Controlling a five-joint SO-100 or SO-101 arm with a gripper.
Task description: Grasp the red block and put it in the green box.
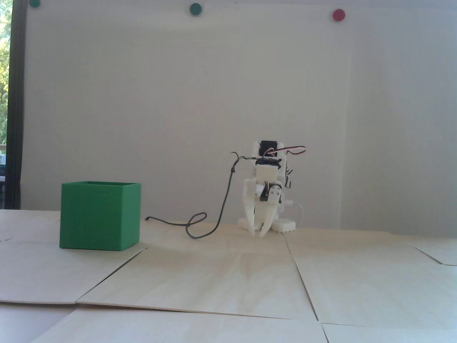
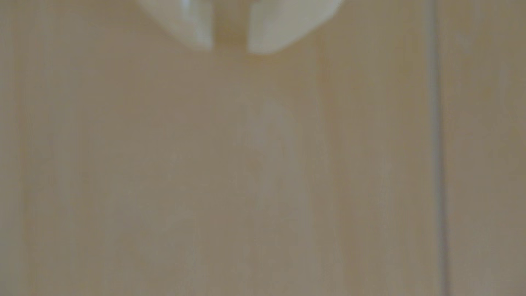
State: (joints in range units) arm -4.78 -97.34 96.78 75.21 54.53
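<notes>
1. In the fixed view the white arm is folded low at the back of the wooden table (image 1: 228,278), and its gripper (image 1: 259,232) points down, the tips almost at the surface.
2. In the wrist view the two fingertips (image 2: 199,31) have a narrow gap between them and nothing is inside it; the gripper is a little spread and empty.
3. The green box (image 1: 100,216) stands on the table at the left of the fixed view, well apart from the arm, with its top open.
4. The red block is not visible in either view. Perhaps it already lies inside the box, whose walls hide the inside, but I cannot tell.
5. Risk: a black cable (image 1: 214,218) lies looped on the table between arm and box; I think a low sweep toward the box could catch it.
6. Risk: the box looks light, so a touch on its wall could push it.
</notes>
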